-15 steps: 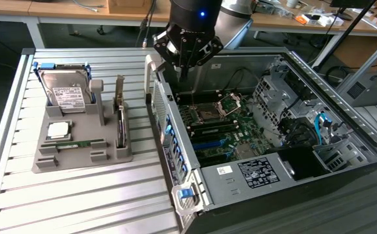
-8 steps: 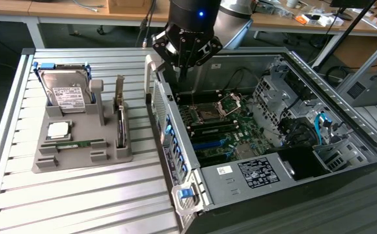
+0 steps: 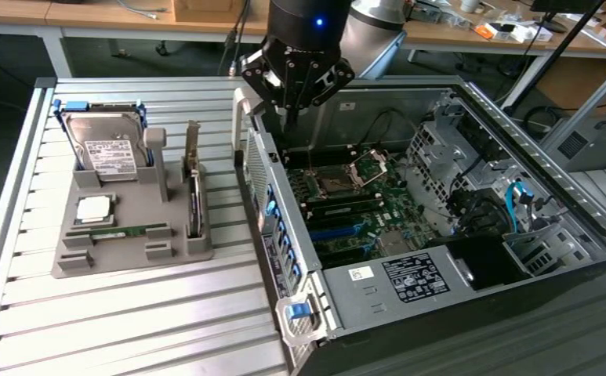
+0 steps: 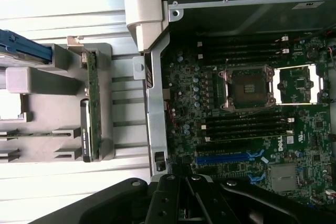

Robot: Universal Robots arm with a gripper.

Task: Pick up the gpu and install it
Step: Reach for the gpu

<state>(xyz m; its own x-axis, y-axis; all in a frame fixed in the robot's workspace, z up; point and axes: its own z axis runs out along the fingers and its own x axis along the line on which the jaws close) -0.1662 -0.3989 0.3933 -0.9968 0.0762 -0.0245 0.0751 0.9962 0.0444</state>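
The gpu (image 3: 192, 192) stands on its long edge in a slot of a grey moulded holder (image 3: 125, 262), well apart from the jaws and off to their side toward the exterior view's left, with the case's perforated side wall between them. It is a thin, dark greenish card with a silver metal bracket (image 3: 192, 139) rising at its far end; in the wrist view the gpu (image 4: 92, 103) shows edge-on as a narrow strip, so its face and parts are hard to make out. The jaws are pressed together with nothing between them, hanging as one dark prong over the rim of the open computer case (image 3: 553, 196), above the green motherboard (image 3: 355, 205) and its square metal processor socket (image 3: 339, 184). Farther from the jaws than the gpu, the holder also carries a boxy silver hard drive (image 3: 109, 149) with a white label, upright in blue rails, a small square chip (image 3: 96, 207) lying flat, and a narrow green memory stick (image 3: 120, 232). Holder and case sit on a ribbed aluminium bench (image 3: 125, 333). The holder is cut off at the wrist view's edge.
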